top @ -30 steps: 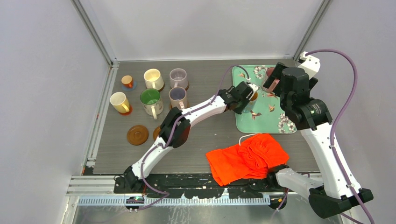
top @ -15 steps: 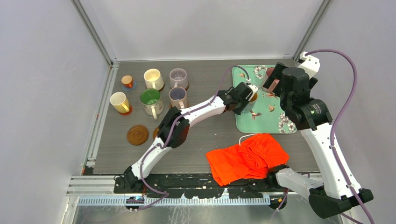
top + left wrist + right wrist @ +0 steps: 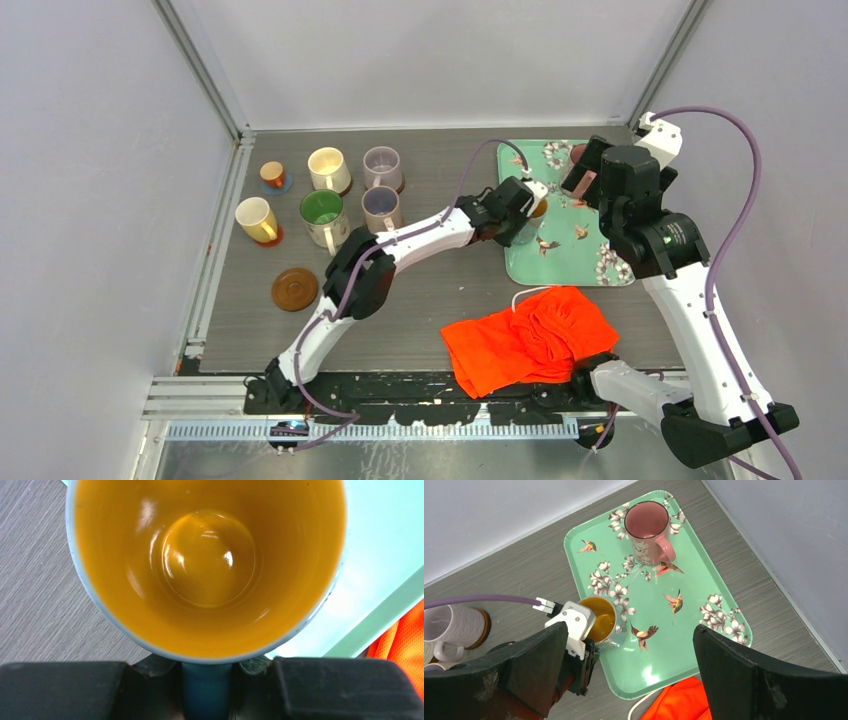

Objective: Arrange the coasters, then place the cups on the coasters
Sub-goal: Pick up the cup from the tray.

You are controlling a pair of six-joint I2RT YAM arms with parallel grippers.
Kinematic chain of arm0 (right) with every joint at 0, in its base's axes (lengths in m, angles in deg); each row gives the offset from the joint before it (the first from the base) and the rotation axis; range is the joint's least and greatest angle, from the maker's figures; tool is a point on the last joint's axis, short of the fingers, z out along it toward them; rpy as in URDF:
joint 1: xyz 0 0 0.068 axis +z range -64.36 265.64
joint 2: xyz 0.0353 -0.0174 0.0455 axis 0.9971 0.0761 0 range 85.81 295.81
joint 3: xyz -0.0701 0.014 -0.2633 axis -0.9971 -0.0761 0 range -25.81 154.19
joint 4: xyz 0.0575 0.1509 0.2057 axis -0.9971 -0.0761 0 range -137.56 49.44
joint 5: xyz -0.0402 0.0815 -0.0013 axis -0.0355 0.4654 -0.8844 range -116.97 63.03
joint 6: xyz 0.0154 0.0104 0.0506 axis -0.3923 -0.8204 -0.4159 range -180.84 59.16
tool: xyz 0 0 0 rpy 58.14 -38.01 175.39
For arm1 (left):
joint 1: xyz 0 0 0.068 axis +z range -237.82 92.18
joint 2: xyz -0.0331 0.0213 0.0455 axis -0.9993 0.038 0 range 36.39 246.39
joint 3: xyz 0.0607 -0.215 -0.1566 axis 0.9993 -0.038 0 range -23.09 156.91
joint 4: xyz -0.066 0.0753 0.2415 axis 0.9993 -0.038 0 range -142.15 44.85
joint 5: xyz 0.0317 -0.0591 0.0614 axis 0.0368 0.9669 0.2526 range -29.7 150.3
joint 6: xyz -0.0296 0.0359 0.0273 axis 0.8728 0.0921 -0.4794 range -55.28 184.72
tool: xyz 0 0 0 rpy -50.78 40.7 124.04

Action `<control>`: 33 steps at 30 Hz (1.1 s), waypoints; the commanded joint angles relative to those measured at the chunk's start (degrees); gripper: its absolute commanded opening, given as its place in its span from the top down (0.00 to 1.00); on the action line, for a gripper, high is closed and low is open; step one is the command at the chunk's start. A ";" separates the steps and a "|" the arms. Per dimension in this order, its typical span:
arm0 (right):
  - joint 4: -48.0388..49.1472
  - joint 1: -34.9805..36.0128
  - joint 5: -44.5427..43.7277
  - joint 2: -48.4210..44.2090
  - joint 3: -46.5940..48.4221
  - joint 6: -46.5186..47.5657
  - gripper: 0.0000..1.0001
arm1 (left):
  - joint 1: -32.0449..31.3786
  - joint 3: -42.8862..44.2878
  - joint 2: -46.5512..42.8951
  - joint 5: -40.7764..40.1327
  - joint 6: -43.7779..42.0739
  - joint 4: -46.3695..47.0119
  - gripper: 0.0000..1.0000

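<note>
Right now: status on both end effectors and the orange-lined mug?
Left end effector shut on orange-lined mug by its handle, at tray edge. Right end effector open, empty, above tray. Pink mug stands apart.

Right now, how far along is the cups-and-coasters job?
Done: six cups stand grouped at the left, apparently on coasters. In hand: the left gripper is shut on the orange-lined blue cup at the edge of the tray. Left: the pink cup on the tray and two bare brown coasters.
</note>
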 commanded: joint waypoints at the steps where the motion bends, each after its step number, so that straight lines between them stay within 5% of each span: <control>1: 2.31 -0.13 0.26 -1.53 0.24 0.16 0.00 | -0.30 -1.21 -9.21 -0.19 0.74 11.57 1.00; 19: -0.66 -0.08 8.00 1.80 1.86 -2.16 0.00 | -0.30 -23.17 -26.33 -6.18 7.46 20.42 1.00; 33: 1.77 0.81 14.11 3.02 -1.47 -4.01 0.00 | -0.30 -44.27 -45.08 -13.29 11.26 18.88 1.00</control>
